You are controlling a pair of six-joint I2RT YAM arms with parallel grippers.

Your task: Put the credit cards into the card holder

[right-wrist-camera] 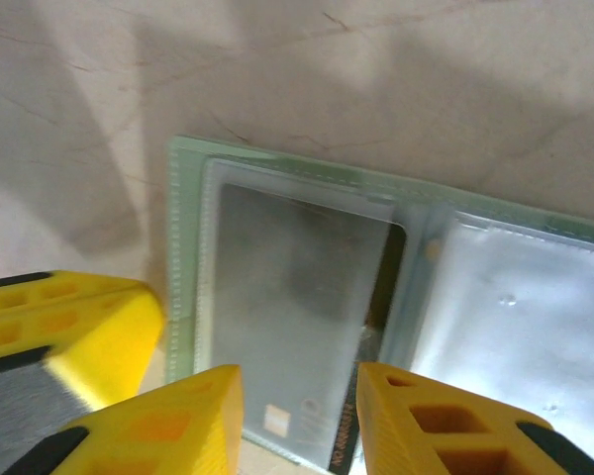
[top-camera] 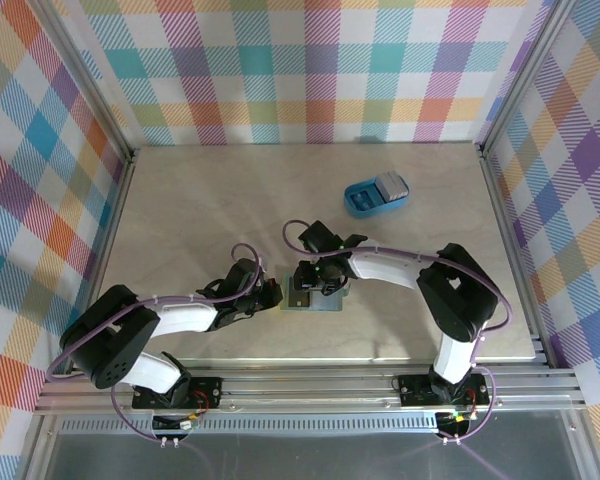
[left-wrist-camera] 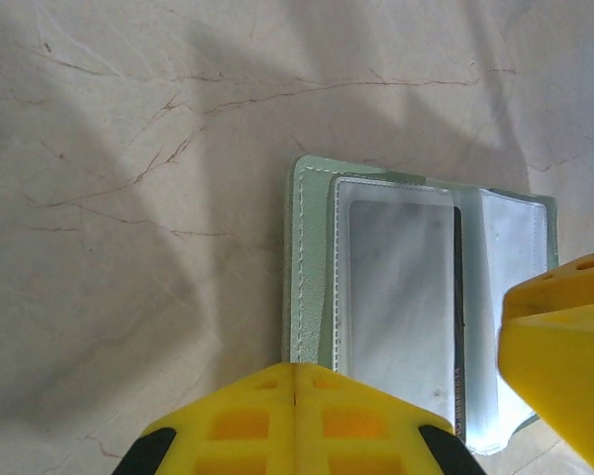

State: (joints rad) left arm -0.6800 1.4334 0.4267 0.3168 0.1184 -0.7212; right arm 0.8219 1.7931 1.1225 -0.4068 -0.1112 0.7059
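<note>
Plaid walls, pale marbled table (top-camera: 200, 200). From top: blue tray (top-camera: 360, 205) far right with grey-white card (top-camera: 390, 185); card holder (top-camera: 302, 298) near centre, lying open. From wrists: left gripper (left-wrist-camera: 295, 396) closed tight, empty, at holder's left edge; right gripper (right-wrist-camera: 299, 416) partly spread, gripping nothing, over sleeved card (right-wrist-camera: 297, 297).

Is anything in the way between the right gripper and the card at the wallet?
Nothing visible does. The right gripper, jaws apart, sits directly over the near end of the card, which already lies tucked into the open wallet on the table.
</note>
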